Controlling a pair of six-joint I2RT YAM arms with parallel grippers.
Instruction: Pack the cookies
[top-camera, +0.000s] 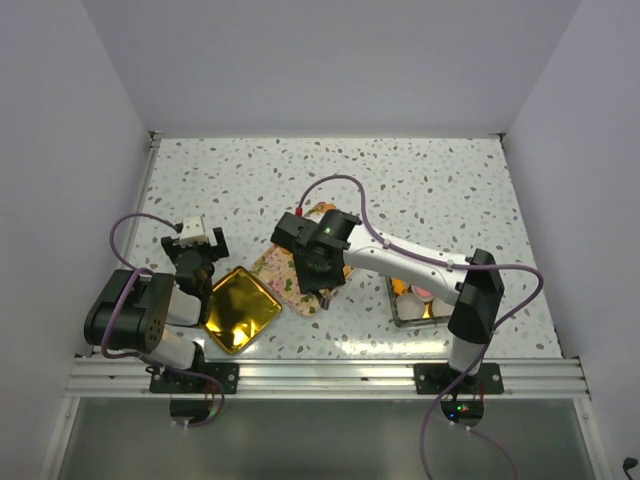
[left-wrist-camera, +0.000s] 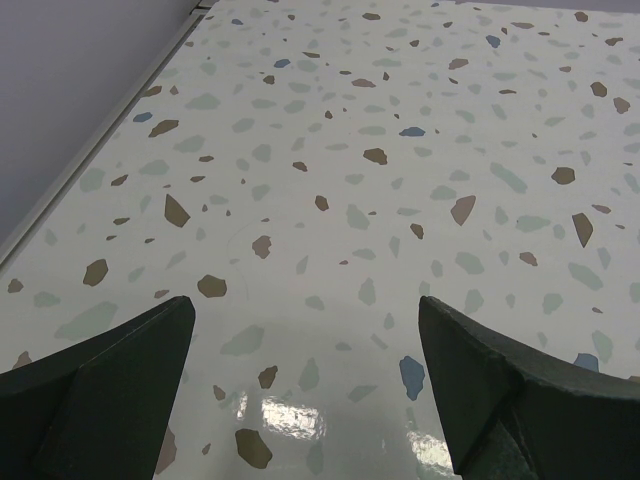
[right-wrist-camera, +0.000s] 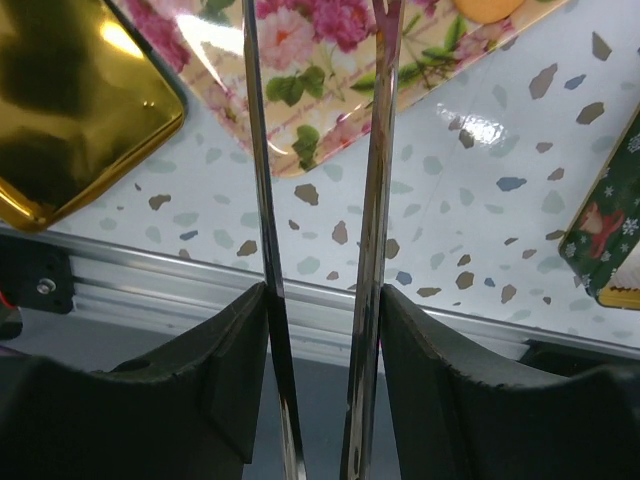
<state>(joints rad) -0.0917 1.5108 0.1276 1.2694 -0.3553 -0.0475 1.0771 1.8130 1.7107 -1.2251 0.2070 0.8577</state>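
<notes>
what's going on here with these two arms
The right arm's fingers are clamped on a pair of metal tongs, held over the near edge of a flowered tray that has an orange cookie on it. The left arm's fingers are wide open over the table, holding nothing, beside a gold tray.

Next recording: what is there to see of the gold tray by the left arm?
The gold tray is shiny and mirror-like and looks like metal. It is roughly square, with rounded corners and a low raised rim. It lies flat on the speckled table, turned cornerwise, just right of the left arm near the table's front edge. Nothing shows inside it but reflections. Its right corner sits close against the flowered tray; whether they touch cannot be told.
</notes>
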